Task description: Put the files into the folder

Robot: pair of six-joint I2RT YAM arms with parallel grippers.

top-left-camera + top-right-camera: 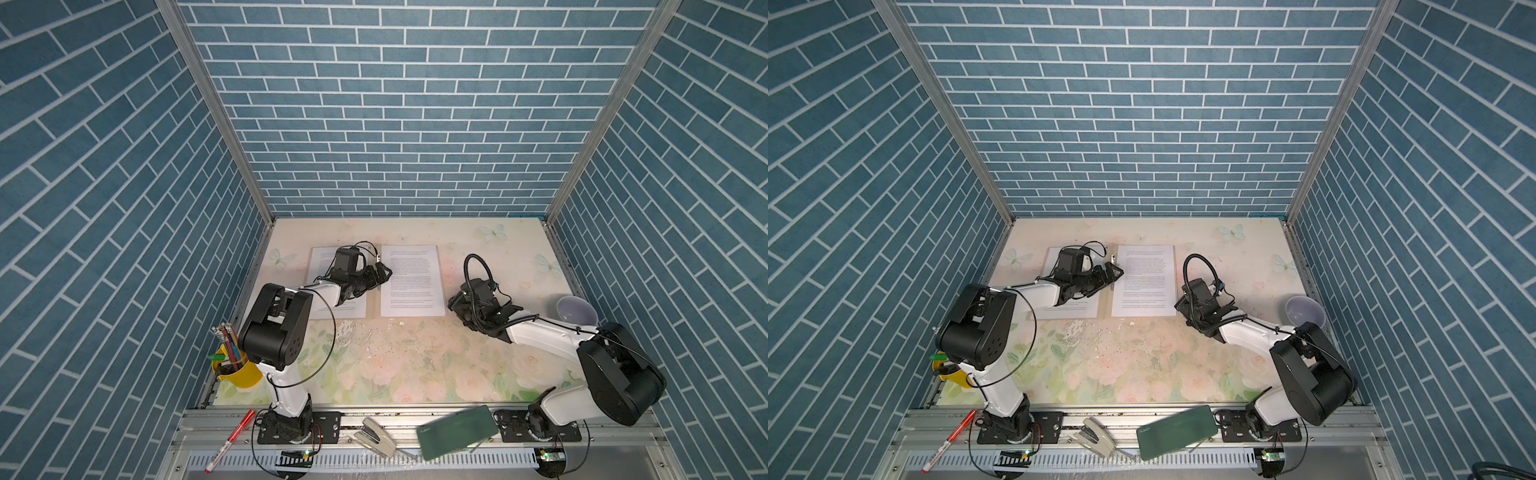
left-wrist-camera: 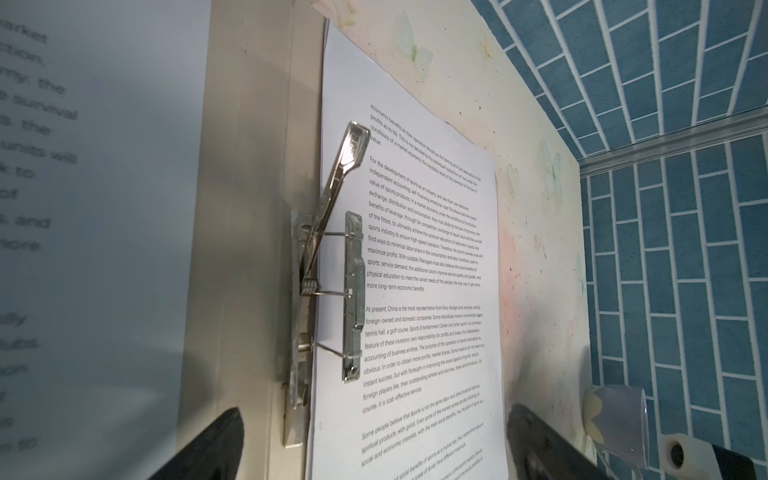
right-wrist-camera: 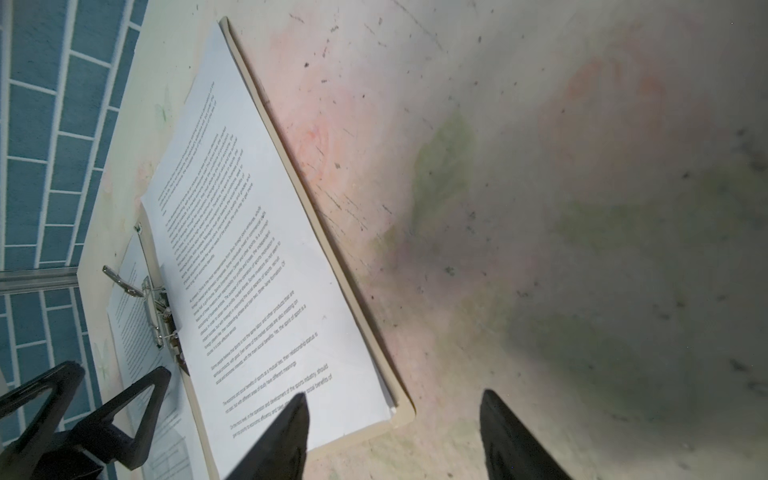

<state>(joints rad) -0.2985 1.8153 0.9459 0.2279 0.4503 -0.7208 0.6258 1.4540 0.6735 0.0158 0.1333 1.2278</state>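
Note:
The tan folder (image 1: 373, 311) (image 1: 1105, 309) lies open and flat at the back of the table. One white printed file (image 1: 411, 282) (image 1: 1146, 278) covers its right half, and another (image 1: 322, 262) (image 1: 1052, 259) lies on its left half. My left gripper (image 1: 384, 272) (image 1: 1115, 274) (image 2: 374, 449) hovers open over the spine, by the silver clip (image 2: 328, 257), whose lever stands raised. The clip's bar hangs over the edge of the right file (image 2: 415, 270). My right gripper (image 1: 455, 305) (image 1: 1181, 305) (image 3: 395, 436) is open and empty, at the folder's near right corner (image 3: 403, 415).
A pale purple bowl (image 1: 575, 313) sits by the right wall. A yellow pencil cup (image 1: 237, 370) stands at the left edge. On the front rail lie a red pen (image 1: 230, 440), a stapler (image 1: 374, 436) and a dark green case (image 1: 457, 432). Blue brick walls enclose three sides.

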